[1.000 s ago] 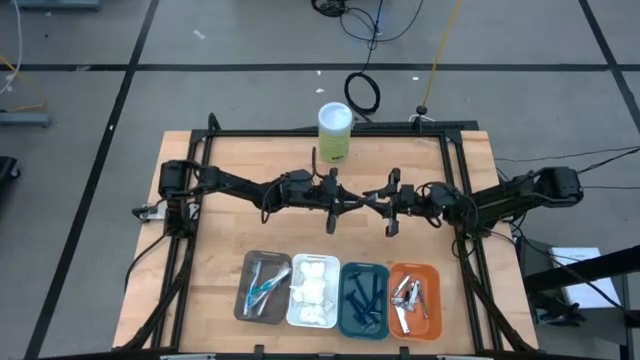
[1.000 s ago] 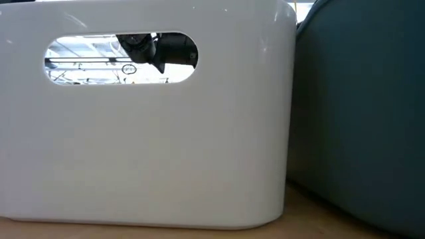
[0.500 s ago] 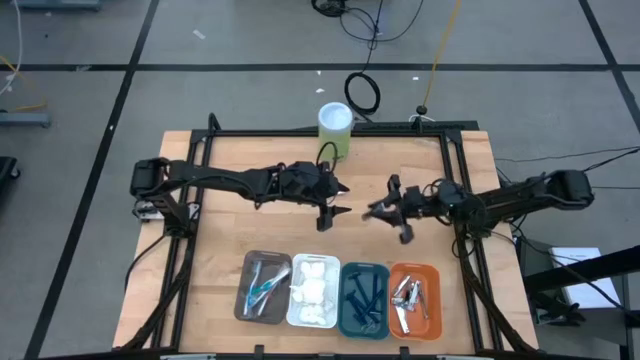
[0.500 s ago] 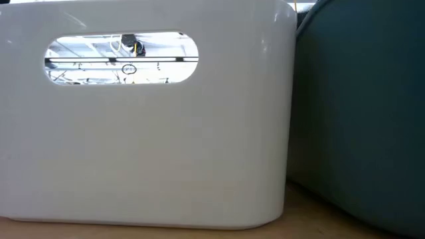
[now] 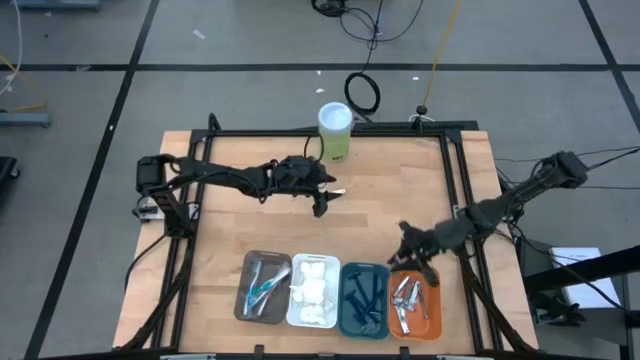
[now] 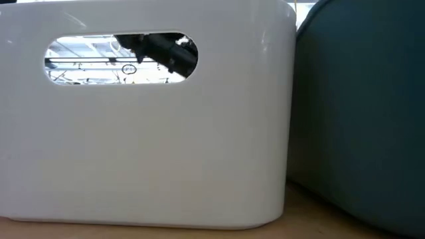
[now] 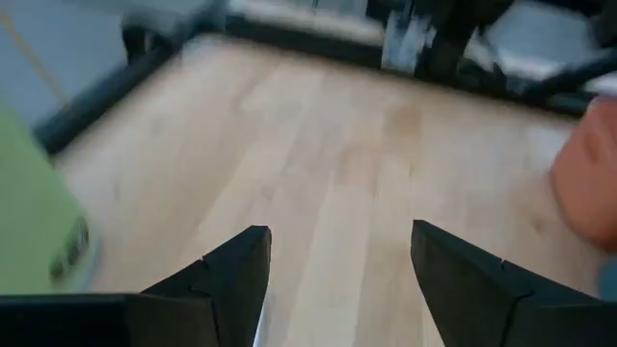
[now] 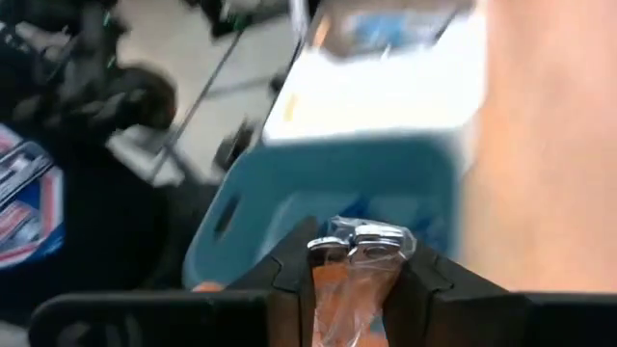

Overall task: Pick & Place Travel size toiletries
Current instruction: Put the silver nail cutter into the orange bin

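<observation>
Four trays stand in a row at the table's near edge: brown [image 5: 262, 285] with toothbrushes, white [image 5: 313, 291] with soft wads, teal [image 5: 364, 298] with dark blue razors, orange [image 5: 415, 298] with silver tools. My right gripper [image 5: 412, 245] hovers over the orange tray's far edge, shut on a small shiny silver metal tool [image 8: 359, 239]. My left gripper [image 5: 328, 197] hangs open over the table's middle, near the green-and-white canister [image 5: 335, 131]; a small shiny silver thing shows by its fingertips [image 7: 337, 260]. My right gripper pinches the silver metal tool between its two fingers [image 8: 424, 280]. The tool's shiny end [image 8: 371, 234] sticks out just past the fingertips, and the rest runs back between them. The tool is lifted clear, above the trays.
The canister stands at the table's far edge. A black frame [image 5: 455, 190] runs around the work area. Bare wood lies between the canister and the tray row. In the low view the white tray's wall [image 6: 146, 133] and the teal tray's wall [image 6: 358, 99] fill the picture.
Both grippers stood tip to tip at the table's middle. My left gripper has opened and drawn back a little toward the far edge. My right gripper has swung toward the near right, turning as it went, and now stands over the orange tray's far edge.
</observation>
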Robot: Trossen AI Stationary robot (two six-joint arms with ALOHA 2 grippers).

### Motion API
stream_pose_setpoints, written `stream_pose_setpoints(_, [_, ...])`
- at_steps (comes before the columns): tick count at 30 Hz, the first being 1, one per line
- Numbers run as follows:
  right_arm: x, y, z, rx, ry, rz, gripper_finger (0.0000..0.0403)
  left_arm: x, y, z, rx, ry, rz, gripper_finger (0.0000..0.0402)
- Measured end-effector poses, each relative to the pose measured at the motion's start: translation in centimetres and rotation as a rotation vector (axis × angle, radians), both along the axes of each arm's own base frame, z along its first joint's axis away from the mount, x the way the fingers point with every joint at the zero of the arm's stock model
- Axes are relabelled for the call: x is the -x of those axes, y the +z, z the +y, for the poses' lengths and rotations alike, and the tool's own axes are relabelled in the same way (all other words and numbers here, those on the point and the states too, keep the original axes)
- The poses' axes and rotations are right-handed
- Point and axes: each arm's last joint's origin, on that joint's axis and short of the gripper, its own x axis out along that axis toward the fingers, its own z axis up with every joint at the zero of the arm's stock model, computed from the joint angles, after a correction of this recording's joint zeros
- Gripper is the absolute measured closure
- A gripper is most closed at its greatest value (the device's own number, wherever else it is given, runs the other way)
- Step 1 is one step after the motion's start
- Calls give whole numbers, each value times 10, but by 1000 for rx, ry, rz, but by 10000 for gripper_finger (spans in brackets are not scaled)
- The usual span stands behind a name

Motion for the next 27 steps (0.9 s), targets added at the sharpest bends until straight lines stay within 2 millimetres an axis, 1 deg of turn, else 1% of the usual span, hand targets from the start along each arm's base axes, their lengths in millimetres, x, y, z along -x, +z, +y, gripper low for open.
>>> stream_pose_setpoints(3, [5, -7, 19, -55, 46, 107, 336, -1, -13, 2, 31, 15, 36, 160])
stream_pose_setpoints(6, [11, -14, 35, -105, 68, 193, 336, -2, -19, 0, 36, 11, 51, 160])
stream_pose_setpoints(9, [16, -21, 45, -160, 58, 291, 336, -4, -23, -2, 35, -1, 59, 160])
stream_pose_setpoints(12, [20, -27, 50, -208, 28, 386, 335, -6, -28, -6, 36, -10, 67, 160])
stream_pose_setpoints(14, [21, -29, 52, -228, 13, 416, 318, -7, -28, -6, 35, -12, 66, 160])
stream_pose_setpoints(17, [20, -29, 52, -233, 12, 415, 268, -7, -28, -6, 32, -14, 66, 160])
stream_pose_setpoints(20, [20, -28, 51, -229, 15, 405, 228, -7, -27, -6, 30, -13, 57, 160])
stream_pose_setpoints(23, [19, -28, 50, -214, 18, 394, 205, -7, -28, -6, 30, -14, 60, 160])
stream_pose_setpoints(27, [17, -28, 48, -181, 30, 364, 189, -6, -30, -7, 36, -13, 84, 160])
